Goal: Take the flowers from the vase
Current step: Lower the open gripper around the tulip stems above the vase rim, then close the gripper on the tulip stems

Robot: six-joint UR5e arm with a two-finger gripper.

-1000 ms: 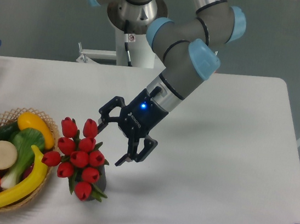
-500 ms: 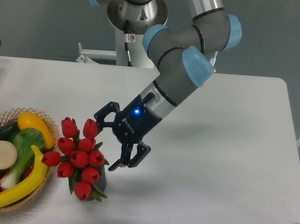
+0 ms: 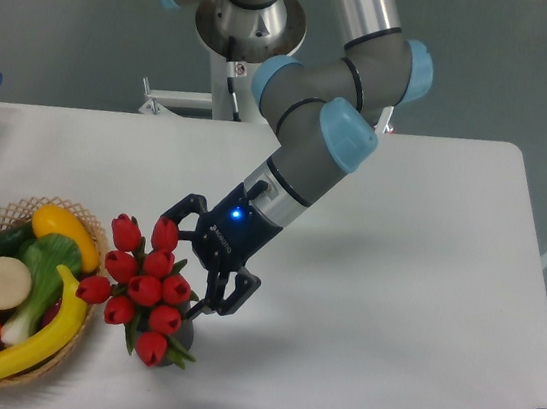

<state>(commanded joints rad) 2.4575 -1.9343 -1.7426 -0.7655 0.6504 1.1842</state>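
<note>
At three o'clock of the flowers [image 3: 145,286], the gripper [image 3: 188,266], fingers spread, has closed in; grasp imminent.

The black two-finger gripper [image 3: 188,266] carries white lettering along its body beside a lit blue lamp; it appears to read "ROBOTIQ", though the letters are small. A small white tag with a red mark [image 3: 236,68] hangs on the grey robot base; its print is illegible.
</note>
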